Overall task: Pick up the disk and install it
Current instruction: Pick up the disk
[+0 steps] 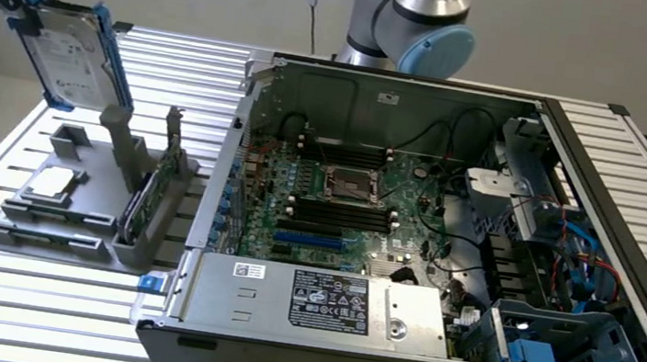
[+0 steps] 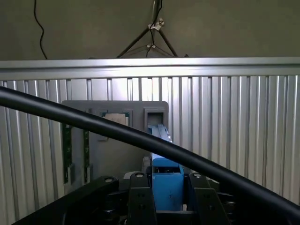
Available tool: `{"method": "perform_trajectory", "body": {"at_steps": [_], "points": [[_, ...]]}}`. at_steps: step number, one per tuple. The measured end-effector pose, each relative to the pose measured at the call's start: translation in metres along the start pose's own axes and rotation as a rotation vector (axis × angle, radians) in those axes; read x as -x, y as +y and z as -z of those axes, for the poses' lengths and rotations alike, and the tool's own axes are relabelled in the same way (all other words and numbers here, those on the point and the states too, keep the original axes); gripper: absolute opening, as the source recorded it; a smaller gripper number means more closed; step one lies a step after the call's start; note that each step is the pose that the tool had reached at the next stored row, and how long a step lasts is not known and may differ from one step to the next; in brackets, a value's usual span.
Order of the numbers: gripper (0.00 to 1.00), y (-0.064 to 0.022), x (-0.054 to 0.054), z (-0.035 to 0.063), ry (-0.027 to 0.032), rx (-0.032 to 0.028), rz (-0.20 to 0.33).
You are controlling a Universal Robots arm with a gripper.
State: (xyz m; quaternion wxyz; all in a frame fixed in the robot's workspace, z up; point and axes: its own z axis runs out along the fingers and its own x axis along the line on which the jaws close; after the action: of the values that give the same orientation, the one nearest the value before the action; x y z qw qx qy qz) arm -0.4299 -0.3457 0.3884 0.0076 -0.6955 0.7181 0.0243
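Disk (image 1: 67,57) hangs upright at the exterior view's far left, above the grey holder (image 1: 73,206), fingers (image 2: 140,201) clamped partway closed on its blue rail (image 2: 166,183). Gripped by one edge, it could swing or slip.

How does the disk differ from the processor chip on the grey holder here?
Pose: the disk hangs roughly upright, clamped in the gripper above the grey holder; the processor chip lies flat on that holder. Size: the disk is far larger than the chip. Look: the disk has blue side rails; the chip has none. Both show silver-grey metal.
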Motion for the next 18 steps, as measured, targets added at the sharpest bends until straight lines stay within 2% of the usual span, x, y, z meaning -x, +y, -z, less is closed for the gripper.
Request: {"method": "perform_trajectory", "body": {"at_steps": [10, 18], "points": [[0.33, -0.0423, -0.003, 0.0467, 0.0000, 0.0037, 0.000], [0.33, -0.0782, -0.009, 0.0843, 0.0002, 0.0104, 0.000]]}}
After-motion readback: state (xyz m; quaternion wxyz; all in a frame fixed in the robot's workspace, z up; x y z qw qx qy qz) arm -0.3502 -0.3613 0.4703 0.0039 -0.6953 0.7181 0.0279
